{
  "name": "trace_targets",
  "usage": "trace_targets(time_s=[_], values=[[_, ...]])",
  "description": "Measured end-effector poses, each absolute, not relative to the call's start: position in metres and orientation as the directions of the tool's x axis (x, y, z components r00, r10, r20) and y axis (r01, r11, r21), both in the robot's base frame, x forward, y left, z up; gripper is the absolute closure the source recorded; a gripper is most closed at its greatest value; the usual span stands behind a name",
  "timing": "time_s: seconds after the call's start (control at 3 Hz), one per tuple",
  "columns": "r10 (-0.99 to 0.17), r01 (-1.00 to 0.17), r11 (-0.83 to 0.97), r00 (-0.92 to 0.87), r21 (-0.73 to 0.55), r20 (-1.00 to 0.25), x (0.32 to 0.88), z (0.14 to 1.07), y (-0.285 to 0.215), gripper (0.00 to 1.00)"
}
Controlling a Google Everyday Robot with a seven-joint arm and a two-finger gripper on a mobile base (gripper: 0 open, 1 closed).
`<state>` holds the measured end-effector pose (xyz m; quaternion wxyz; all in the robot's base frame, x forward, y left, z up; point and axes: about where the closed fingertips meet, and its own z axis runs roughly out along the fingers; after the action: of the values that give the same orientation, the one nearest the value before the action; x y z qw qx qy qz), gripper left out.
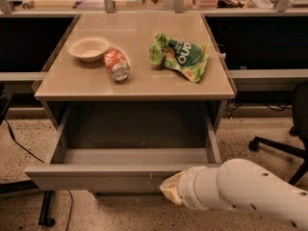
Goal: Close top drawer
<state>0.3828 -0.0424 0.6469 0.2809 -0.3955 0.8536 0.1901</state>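
On the table (139, 83), a bowl (89, 48) sits at the left rear, a can (117, 65) lies left of centre, a green bag (180, 57) right of centre. A chair (294, 129) stands off the table's right side.

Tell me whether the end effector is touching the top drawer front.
Cannot tell. In the camera view the end effector overlaps the lower front edge of the open top drawer, right of centre, but no contact line or gap shows.
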Motion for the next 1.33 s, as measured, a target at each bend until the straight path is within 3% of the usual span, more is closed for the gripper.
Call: trace_targets(time_s=[1.33], values=[[-0.465, -0.689, 0.724, -0.527, 0.038, -0.711, 0.464, 0.622, -0.037, 1.0]])
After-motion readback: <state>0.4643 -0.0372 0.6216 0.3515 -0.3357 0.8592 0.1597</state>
